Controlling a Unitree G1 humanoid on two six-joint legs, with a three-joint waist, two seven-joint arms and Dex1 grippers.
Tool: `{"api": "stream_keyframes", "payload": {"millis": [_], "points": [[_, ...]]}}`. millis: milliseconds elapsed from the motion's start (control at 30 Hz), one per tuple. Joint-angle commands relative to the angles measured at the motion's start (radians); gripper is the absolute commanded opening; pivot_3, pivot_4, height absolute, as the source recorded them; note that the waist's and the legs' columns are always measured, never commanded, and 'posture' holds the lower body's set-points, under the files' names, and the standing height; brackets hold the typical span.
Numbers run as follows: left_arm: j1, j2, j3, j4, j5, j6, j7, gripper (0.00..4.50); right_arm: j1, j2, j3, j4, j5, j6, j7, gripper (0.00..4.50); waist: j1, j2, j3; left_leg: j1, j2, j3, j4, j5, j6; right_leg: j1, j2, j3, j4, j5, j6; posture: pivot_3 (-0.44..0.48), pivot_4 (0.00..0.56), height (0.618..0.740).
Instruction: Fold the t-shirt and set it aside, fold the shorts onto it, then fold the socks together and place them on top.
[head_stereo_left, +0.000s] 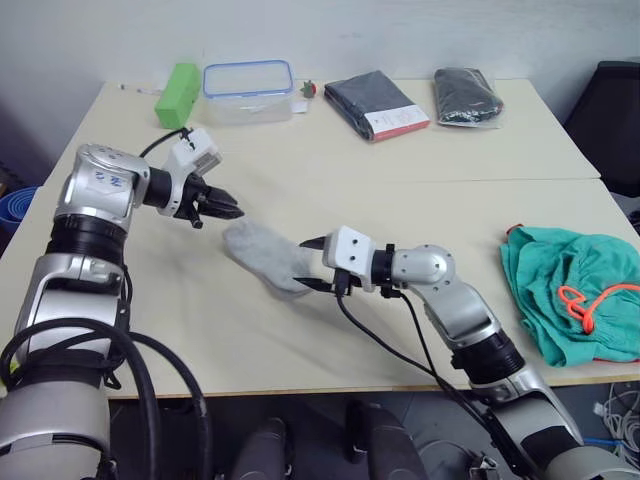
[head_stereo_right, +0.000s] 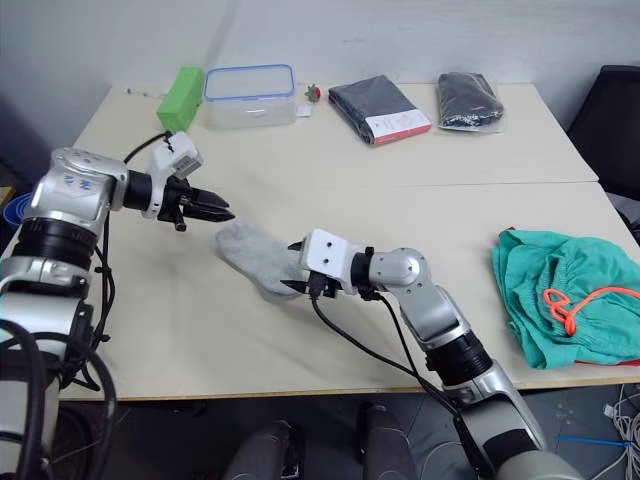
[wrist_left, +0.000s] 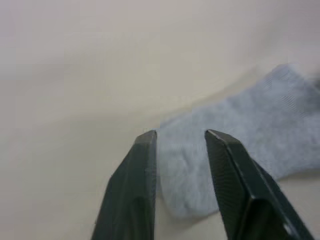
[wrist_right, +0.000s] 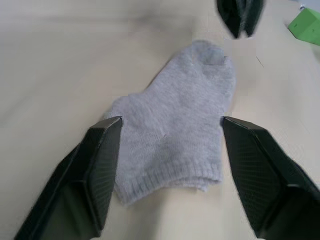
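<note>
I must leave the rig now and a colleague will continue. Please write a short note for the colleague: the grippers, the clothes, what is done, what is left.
Left gripper: open, empty, just above the toe end of the socks.
Right gripper: open wide, at the socks' cuff end, holding nothing.
Socks lie flat mid-table, one on the other by the look.
Shorts: loosely folded, on the t-shirt at the table's right edge.
T-shirt: under the shorts, a red edge showing.
Done: t-shirt and shorts. Left: fold and place the socks.

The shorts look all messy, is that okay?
The shorts look odd: they lie loosely folded at the table's right edge, orange drawstring loose on top. The socks lie flat mid-table.
</note>
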Motion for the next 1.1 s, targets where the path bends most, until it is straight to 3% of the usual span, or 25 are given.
{"api": "stream_keyframes", "payload": {"millis": [33, 100, 200, 333, 467, 767, 933, 1100], "points": [[0.075, 0.001, -0.022, -0.091, 0.012, -0.102, -0.018, 0.44, -0.051, 0.054, 0.033, 0.027, -0.021, 0.020, -0.038, 1.77, -0.002, 0.000, 0.000, 0.001, 0.000, 0.001, 0.000, 0.000, 0.000, 0.000, 0.000, 0.001, 0.000, 0.000, 0.000, 0.000, 0.150, 0.740], [0.093, -0.002, -0.044, -0.082, 0.047, -0.166, 0.004, 0.00, -0.076, 0.083, 0.054, 0.077, -0.047, 0.016, -0.058, 1.03, -0.003, 0.000, 0.000, 0.001, 0.000, 0.001, 0.000, 0.000, 0.000, 0.000, 0.000, 0.001, 0.002, 0.000, 0.000, 0.000, 0.150, 0.740], [0.103, -0.013, -0.080, -0.033, 0.092, -0.238, 0.024, 0.00, -0.116, 0.116, 0.095, 0.167, -0.095, -0.003, -0.078, 0.05, -0.004, 0.000, 0.000, 0.001, 0.000, 0.001, 0.000, 0.000, 0.000, -0.001, 0.001, 0.001, 0.002, 0.000, 0.000, 0.000, 0.150, 0.740], [0.089, -0.061, -0.125, 0.094, 0.180, -0.313, 0.131, 0.00, -0.161, 0.137, 0.174, 0.311, -0.181, -0.055, -0.081, 0.05, -0.005, -0.001, 0.000, 0.001, -0.001, 0.003, 0.000, -0.001, 0.001, -0.001, 0.001, 0.002, 0.001, 0.000, 0.000, 0.000, 0.150, 0.740], [0.115, -0.087, -0.136, 0.120, 0.188, -0.333, 0.114, 0.00, -0.159, 0.101, 0.224, 0.358, -0.222, -0.084, -0.010, 0.05, -0.004, -0.002, -0.003, 0.003, -0.001, 0.004, 0.000, -0.001, 0.002, 0.001, 0.000, 0.003, 0.002, 0.000, 0.000, 0.000, 0.150, 0.740], [0.382, 0.044, -0.165, -0.316, 0.167, -0.149, -0.076, 0.00, -0.109, -0.090, 0.184, 0.262, -0.182, -0.137, 0.191, 0.05, -0.017, -0.001, -0.018, 0.005, 0.000, 0.006, 0.000, -0.004, 0.004, 0.003, 0.000, 0.005, 0.000, 0.000, 0.000, 0.000, 0.150, 0.740], [0.446, 0.039, -0.119, -0.501, 0.134, -0.009, -0.036, 0.00, -0.134, -0.138, 0.134, 0.314, -0.157, -0.204, 0.215, 0.05, -0.013, 0.002, -0.021, 0.007, 0.000, 0.005, 0.000, -0.008, 0.010, 0.004, 0.000, 0.009, 0.001, 0.000, 0.000, 0.000, 0.150, 0.740], [0.404, 0.016, -0.057, -0.457, 0.129, -0.001, 0.064, 0.00, -0.175, -0.064, -0.003, 0.248, -0.002, -0.050, 0.200, 0.05, -0.001, 0.002, -0.021, 0.006, 0.000, 0.004, 0.000, -0.007, 0.010, 0.003, -0.001, 0.011, 0.002, 0.000, 0.000, 0.000, 0.150, 0.740]]}}
